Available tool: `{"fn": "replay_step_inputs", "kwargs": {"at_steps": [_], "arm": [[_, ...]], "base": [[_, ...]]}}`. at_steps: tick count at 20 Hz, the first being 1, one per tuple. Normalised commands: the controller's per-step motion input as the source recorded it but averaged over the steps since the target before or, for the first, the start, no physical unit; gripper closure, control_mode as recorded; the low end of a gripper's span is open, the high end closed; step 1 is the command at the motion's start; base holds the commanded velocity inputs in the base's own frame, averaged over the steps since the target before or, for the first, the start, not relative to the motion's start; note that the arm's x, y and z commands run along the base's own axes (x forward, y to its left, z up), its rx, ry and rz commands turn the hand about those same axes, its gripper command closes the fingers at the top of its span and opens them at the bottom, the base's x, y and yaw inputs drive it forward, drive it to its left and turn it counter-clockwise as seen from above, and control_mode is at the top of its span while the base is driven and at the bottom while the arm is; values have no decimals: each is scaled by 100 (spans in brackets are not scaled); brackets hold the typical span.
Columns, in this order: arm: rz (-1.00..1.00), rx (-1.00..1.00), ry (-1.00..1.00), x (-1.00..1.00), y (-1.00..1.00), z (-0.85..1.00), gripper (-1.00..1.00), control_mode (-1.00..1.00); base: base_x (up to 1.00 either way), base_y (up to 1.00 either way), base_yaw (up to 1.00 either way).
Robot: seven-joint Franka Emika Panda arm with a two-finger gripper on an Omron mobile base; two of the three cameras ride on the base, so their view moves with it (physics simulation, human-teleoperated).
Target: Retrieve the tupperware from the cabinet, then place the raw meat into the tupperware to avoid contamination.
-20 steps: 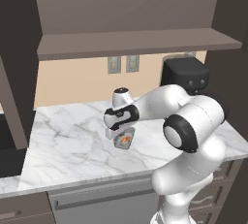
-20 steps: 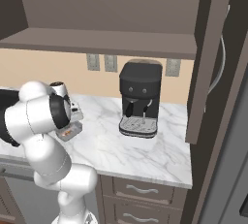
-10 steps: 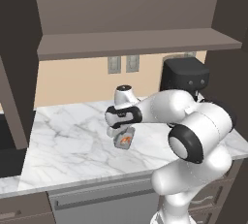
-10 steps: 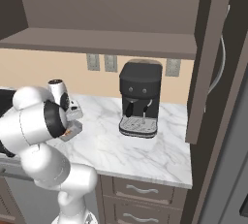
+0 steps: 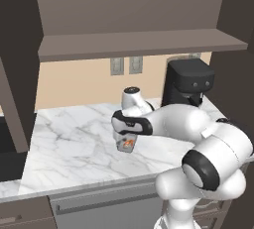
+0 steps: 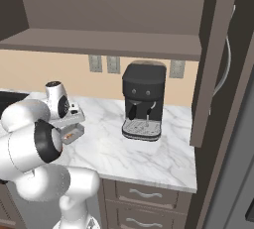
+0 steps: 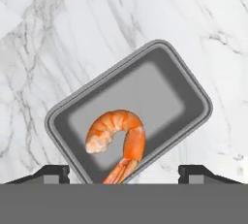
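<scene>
- The tool [image 7: 124, 172] is hanging wide open, gripping nothing.
- The raw meat [image 7: 117, 136] is lying inside the tupperware [image 7: 160, 80] on the counter [image 7: 58, 34].
- Lifting straight up is probably safest, avoiding nudging the rim.

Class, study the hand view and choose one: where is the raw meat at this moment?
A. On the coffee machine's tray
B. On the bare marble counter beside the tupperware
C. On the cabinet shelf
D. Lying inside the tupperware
D. In the hand view the raw meat lies within the rim of the tupperware, which sits on the marble counter, with the pincer open just above it and its tips apart on either side.
</scene>
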Motion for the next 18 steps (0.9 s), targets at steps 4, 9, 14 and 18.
{"fn": "replay_step_inputs", "kwargs": {"at_steps": [4, 9, 14, 18], "arm": [[-7, 0, -10, -40, -23, 22, -100, -100], [-4, 2, -11, -37, -18, 34, -100, -100], [-4, 5, -9, -38, -15, 27, -100, -100], [-8, 10, -5, -30, -25, 24, -100, -100]], "base": [[0, 0, 0], [0, 0, 0], [0, 0, 0], [0, 0, 0]]}}
